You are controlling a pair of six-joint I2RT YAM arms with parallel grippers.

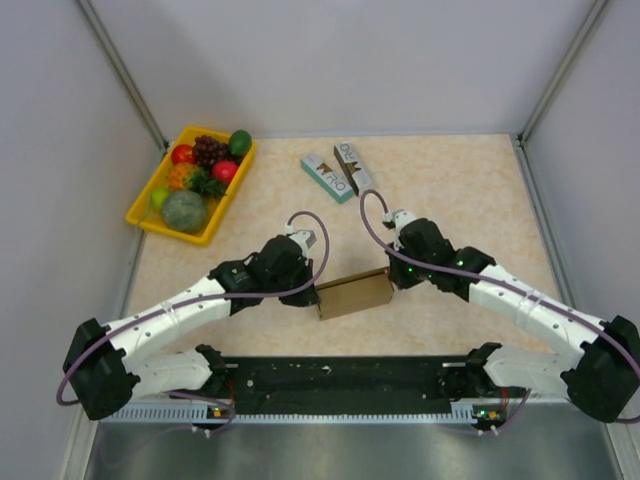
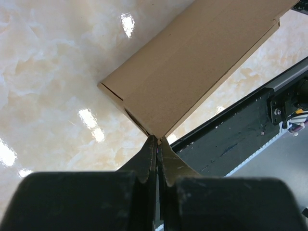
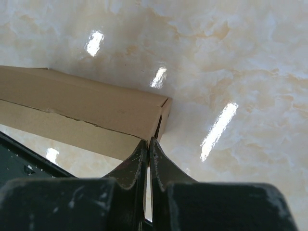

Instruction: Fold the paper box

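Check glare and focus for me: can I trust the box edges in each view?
Left wrist: lamp glare spots the glossy table, but the paper box is matte and sharp; the left claw is dark, blurred near the lens. Right wrist: glare streaks lie on the table beside the box, edges crisp at the right claw. Top external: even light, no glare.

Paper box (image 1: 355,294) was plain brown, unprinted; tabletop (image 1: 460,190) was glossy beige-cream with a marble pattern, walls (image 1: 350,60) pale grey. Tray (image 1: 168,231) was yellow, its fruit (image 1: 185,210) red, orange, green and dark purple; one small printed box (image 1: 327,177) was teal, the other box (image 1: 353,166) brown-white. Arms (image 1: 170,318) were white with black joints, cables (image 1: 62,385) purple, left gripper (image 2: 157,142) and right gripper (image 3: 147,144) black.
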